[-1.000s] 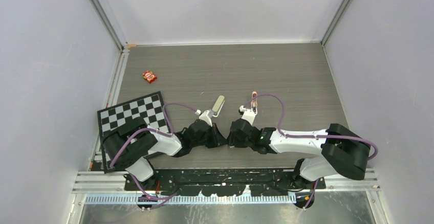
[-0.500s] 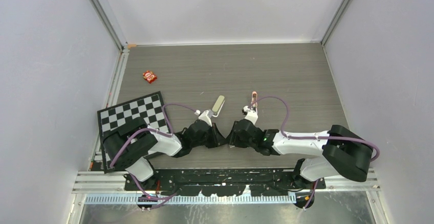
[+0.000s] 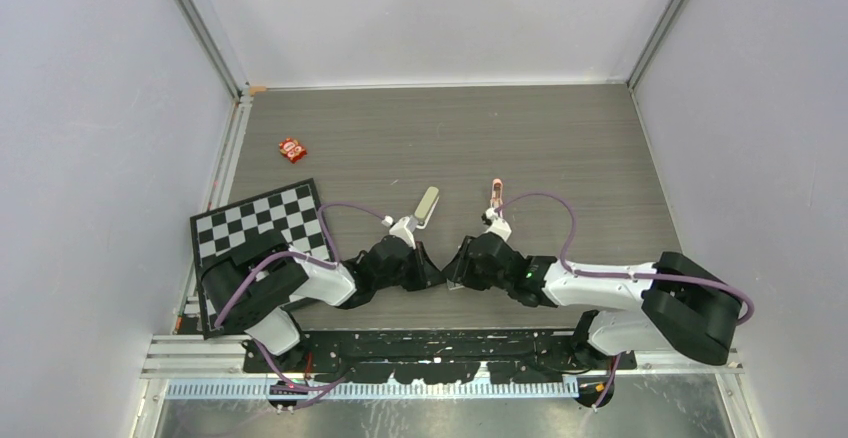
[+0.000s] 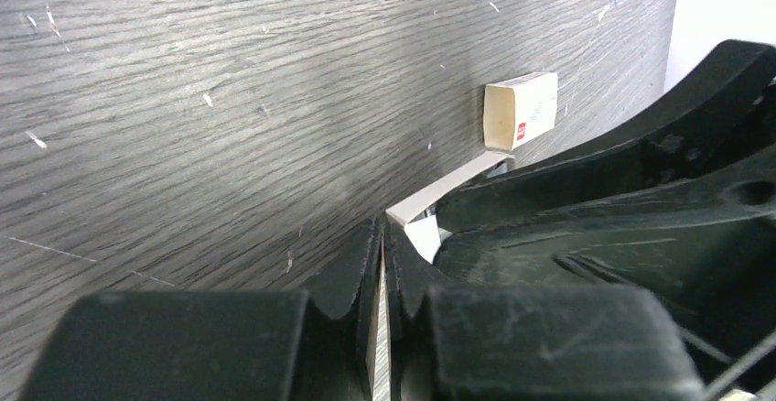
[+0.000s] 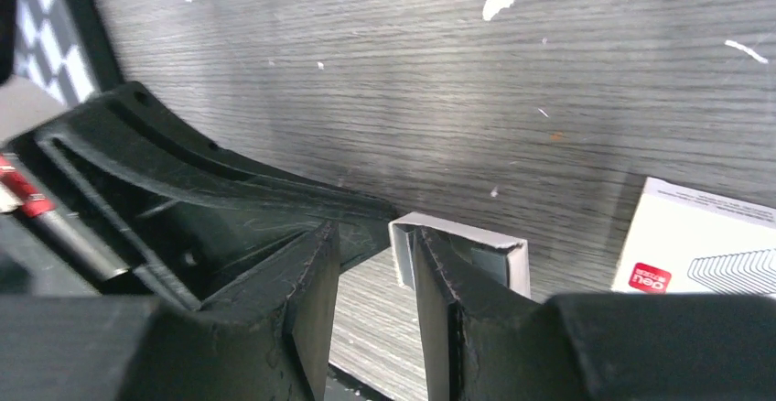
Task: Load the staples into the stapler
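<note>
Looking down from above, you have the left gripper (image 3: 436, 269) and right gripper (image 3: 454, 275) nose to nose, while the stapler (image 3: 427, 205) lies untouched just beyond them, waiting to be loaded. From the left wrist, your jaws are pinched flat on a thin wall of the cardboard tray (image 4: 448, 184), probably to steady it; its printed sleeve (image 4: 522, 108) lies beyond. From the right wrist, your jaws stand partly apart, clamping nothing, with one finger (image 5: 453, 305) tucked into the tray's open end, likely to fish out the staples; some show.
</note>
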Tool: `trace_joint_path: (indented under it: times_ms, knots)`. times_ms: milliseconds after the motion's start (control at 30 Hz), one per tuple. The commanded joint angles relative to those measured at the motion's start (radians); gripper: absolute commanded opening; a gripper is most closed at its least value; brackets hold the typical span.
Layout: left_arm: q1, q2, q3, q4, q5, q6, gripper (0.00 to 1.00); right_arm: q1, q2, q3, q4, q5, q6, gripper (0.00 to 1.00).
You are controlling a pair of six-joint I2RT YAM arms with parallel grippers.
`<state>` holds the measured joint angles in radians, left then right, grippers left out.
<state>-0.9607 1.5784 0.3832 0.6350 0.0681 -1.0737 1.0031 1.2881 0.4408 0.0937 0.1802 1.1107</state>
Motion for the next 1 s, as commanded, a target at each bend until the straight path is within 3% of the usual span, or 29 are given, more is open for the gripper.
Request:
trace_joint_path:
  times_ms: [0, 233, 467, 600, 967]
  knots:
    - [-0.012, 0.005, 0.000, 0.029, -0.001, 0.007, 0.08, -0.024, -0.086, 0.006, 0.070, -0.036, 0.012, 0.40]
    - [-0.012, -0.001, 0.000, 0.028, -0.007, 0.010, 0.08, -0.049, -0.229, -0.019, 0.054, -0.022, -0.022, 0.41]
    - [-0.012, -0.020, -0.003, 0.014, -0.027, 0.012, 0.08, -0.049, -0.215, 0.070, -0.243, 0.042, -0.064, 0.40]
    - [-0.012, -0.096, -0.004, -0.080, -0.076, 0.043, 0.08, -0.028, -0.165, 0.154, -0.372, 0.099, -0.078, 0.39]
    - [-0.012, -0.522, 0.031, -0.567, -0.314, 0.207, 0.39, 0.063, -0.039, 0.279, -0.489, 0.205, -0.067, 0.36]
